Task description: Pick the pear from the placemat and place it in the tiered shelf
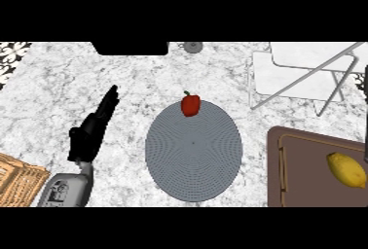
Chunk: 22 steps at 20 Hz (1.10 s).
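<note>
red pear (191, 105) on placemat (193, 151) far edge | left robot hand (93, 129) open

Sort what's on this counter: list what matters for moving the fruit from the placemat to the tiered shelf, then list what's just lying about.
For the job: red pear, grey placemat, tiered shelf, left hand.

Lying about: lemon, brown cutting board, wicker basket.
</note>
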Each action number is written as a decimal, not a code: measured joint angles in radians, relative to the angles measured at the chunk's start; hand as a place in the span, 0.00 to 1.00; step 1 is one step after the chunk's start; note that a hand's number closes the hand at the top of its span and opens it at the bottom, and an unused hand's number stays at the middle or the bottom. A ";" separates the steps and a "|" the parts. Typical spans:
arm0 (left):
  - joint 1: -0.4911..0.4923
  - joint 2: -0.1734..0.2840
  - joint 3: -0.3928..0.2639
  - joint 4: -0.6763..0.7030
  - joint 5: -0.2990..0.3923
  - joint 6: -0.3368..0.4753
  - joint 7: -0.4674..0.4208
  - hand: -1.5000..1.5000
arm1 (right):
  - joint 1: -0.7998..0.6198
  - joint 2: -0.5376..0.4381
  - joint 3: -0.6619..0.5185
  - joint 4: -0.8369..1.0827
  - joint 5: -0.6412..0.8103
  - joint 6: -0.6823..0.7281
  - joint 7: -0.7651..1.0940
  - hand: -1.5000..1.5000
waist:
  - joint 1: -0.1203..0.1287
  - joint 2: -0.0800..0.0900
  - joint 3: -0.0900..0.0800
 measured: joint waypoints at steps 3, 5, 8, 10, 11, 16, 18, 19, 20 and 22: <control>-0.001 0.007 0.009 0.007 0.002 -0.006 -0.008 0.50 | -0.024 -0.013 -0.006 -0.014 -0.058 0.032 -0.006 0.00 | 0.001 0.000 0.000; 0.005 -0.006 -0.007 -0.020 -0.010 0.006 0.018 0.50 | -0.031 -0.028 -0.019 -0.029 -0.088 0.033 -0.011 0.00 | 0.002 0.000 0.000; 0.005 -0.017 -0.012 -0.006 -0.014 0.012 0.004 0.50 | -0.067 -0.038 -0.046 -0.046 -0.116 0.007 0.007 0.00 | 0.002 0.000 0.000; 0.013 -0.014 -0.010 -0.011 -0.014 0.010 -0.001 0.50 | -0.072 -0.046 -0.078 -0.092 -0.147 -0.011 0.020 0.00 | -0.001 -0.001 0.000; 0.003 -0.017 -0.009 -0.002 -0.017 0.015 -0.001 0.50 | -0.075 -0.053 -0.093 -0.113 -0.159 -0.019 0.029 0.00 | -0.004 -0.001 0.000; 0.023 -0.018 -0.010 -0.006 -0.019 0.016 -0.006 0.50 | -0.052 -0.120 -0.166 -0.249 -0.170 0.024 0.153 0.00 | -0.013 -0.005 -0.001; 0.022 -0.014 -0.004 -0.002 -0.017 0.015 -0.010 0.50 | -0.038 -0.157 -0.203 -0.302 -0.185 0.070 0.213 0.00 | -0.017 -0.006 -0.001; 0.025 -0.008 0.000 -0.012 -0.013 0.010 -0.003 0.50 | -0.022 -0.174 -0.225 -0.327 -0.202 0.105 0.244 0.00 | -0.020 -0.008 -0.001; 0.028 -0.006 0.004 -0.014 -0.011 0.010 -0.003 0.50 | -0.001 -0.190 -0.246 -0.348 -0.216 0.138 0.268 0.00 | -0.022 -0.008 -0.001; 0.046 -0.002 0.008 -0.023 -0.007 0.008 -0.008 0.50 | 0.049 -0.227 -0.295 -0.398 -0.262 0.219 0.311 0.00 | -0.030 -0.010 0.000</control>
